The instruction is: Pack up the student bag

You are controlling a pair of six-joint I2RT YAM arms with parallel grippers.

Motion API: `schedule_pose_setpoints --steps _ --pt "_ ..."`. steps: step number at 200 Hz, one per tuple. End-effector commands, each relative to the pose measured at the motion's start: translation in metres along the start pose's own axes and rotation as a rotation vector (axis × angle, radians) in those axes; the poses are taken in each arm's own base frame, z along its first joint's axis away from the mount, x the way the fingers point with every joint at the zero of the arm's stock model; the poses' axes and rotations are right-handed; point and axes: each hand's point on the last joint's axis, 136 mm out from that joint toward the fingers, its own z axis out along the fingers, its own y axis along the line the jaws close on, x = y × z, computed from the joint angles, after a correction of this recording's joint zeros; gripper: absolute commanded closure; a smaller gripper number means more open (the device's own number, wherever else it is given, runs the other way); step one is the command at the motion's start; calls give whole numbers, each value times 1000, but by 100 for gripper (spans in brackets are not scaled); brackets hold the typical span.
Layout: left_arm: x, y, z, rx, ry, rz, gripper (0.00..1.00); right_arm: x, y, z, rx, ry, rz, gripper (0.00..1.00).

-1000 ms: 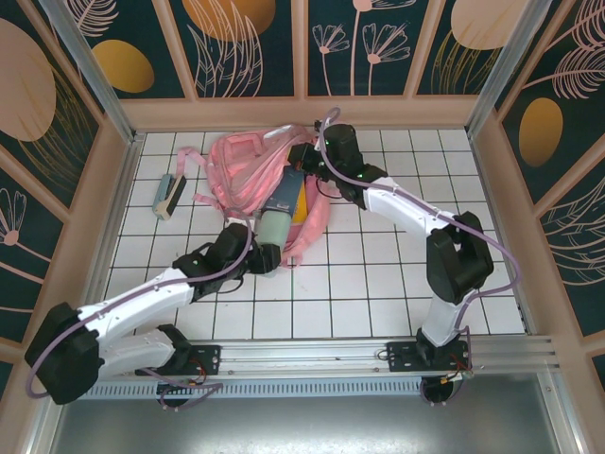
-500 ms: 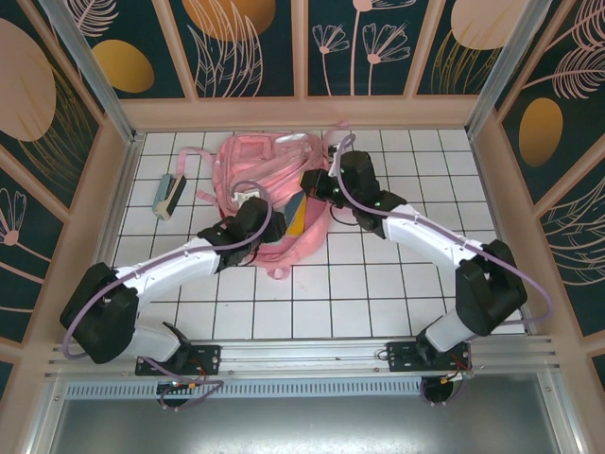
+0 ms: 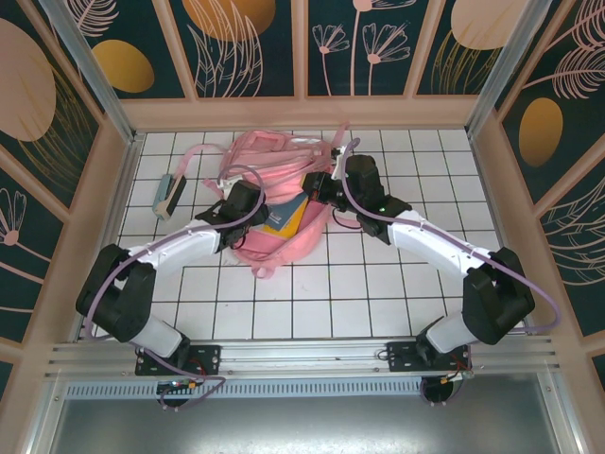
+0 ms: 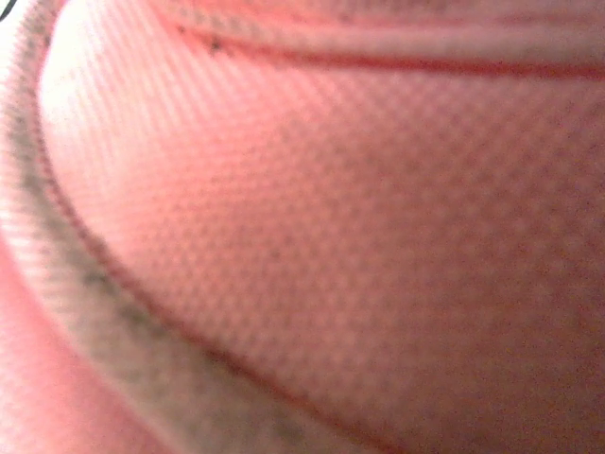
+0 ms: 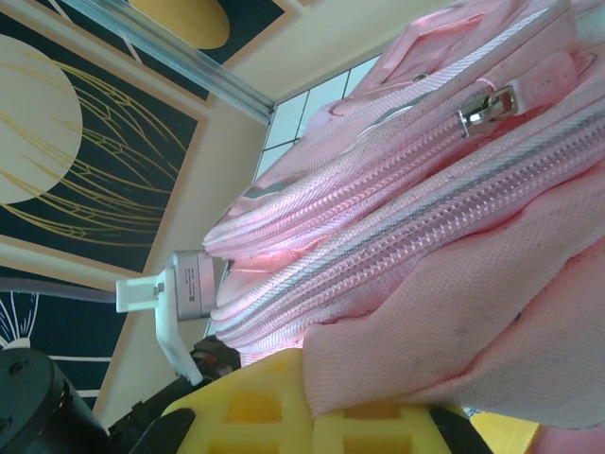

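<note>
The student bag (image 3: 253, 159), a light-pink backpack, lies crumpled at the back middle of the tiled floor. Its mouth is held open, and a blue and yellow book (image 3: 285, 216) shows inside. My right gripper (image 3: 319, 183) is shut on the bag's rim. In the right wrist view its yellow fingers (image 5: 248, 409) pinch a fold of pink fabric (image 5: 425, 322) under two zip lines. My left arm's wrist (image 3: 243, 203) is pushed into the bag from the left, its fingers hidden by cloth. Pink weave (image 4: 331, 218) covers the left wrist view.
A small teal, beige and black object lies on the tiles left of the bag. A loose pink strap (image 3: 261, 269) trails toward the front. Wooden walls close in the floor on three sides.
My left arm has swung from the bag's front edge up into its mouth; the grey-green item it carried is now out of sight. The bag's front edge has shifted slightly toward the front.
</note>
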Motion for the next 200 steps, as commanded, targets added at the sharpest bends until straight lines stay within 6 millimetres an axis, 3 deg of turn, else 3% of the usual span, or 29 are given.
schedule_pose_setpoints --steps 1,5,55,63,76,81,149,172,200 --pt "-17 34 17 -162 -44 77 45 -31 38 -28 -118 -109 -60 100" --pt "-25 28 18 -153 -54 87 45 -31 38 -28 -118 -108 -60 100" --pt "-29 42 23 -272 -43 241 42 -31 31 -28 -110 -100 -60 100" --pt "-31 46 21 -289 -49 248 34 -31 31 -28 -111 -100 -60 100" --pt "-32 49 20 -307 -54 254 14 -31 31 -27 -116 -98 -56 100" --pt "-32 50 20 -317 -56 255 11 -31 31 -27 -118 -97 -55 100" --pt "-26 47 13 -257 -41 205 6 -27 25 -24 -113 -90 -48 100" --pt "-30 37 -4 -168 -54 136 8 -28 23 -24 -110 -91 -44 100" --pt "-15 39 -31 -56 -45 53 16 -28 21 -23 -114 -94 -37 100"
